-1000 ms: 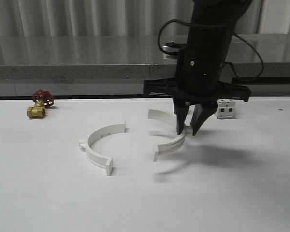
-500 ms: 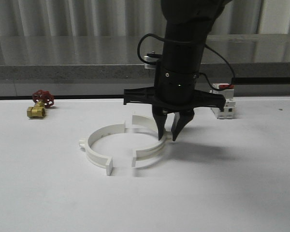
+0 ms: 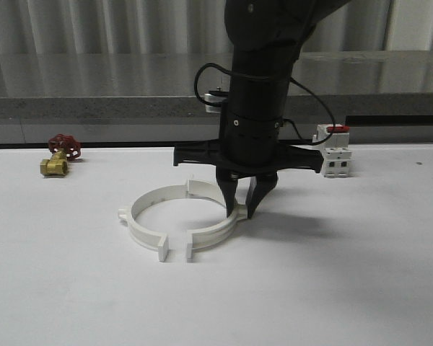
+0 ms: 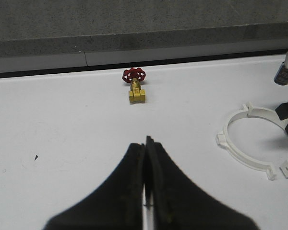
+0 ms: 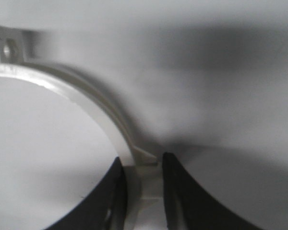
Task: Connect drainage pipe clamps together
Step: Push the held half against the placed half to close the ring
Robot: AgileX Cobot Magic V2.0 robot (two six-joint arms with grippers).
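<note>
White right half-ring (image 3: 215,232) sits clamped in the right claw (image 3: 239,210), seemingly touching the left half-ring (image 3: 148,216).

Clamps (image 3: 175,216) smooth white plastic; valve (image 3: 55,166) shiny brass; table (image 3: 332,288) matt.

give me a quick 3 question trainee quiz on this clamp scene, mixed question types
1. True or false: the right gripper is shut on the right clamp half.
2. Multiple choice: at the near end tabs, the right clamp half and the left clamp half are: A) joined flush, B) apart by a narrow gap, C) stacked.
3. Fill in: the brass valve with red handwheel stands on the table's far ____ side in the front view.

Key:
1. True. The fingers straddle its band by the middle tab.
2. B.
3. Left. The left gripper is shut and holds nothing.
</note>
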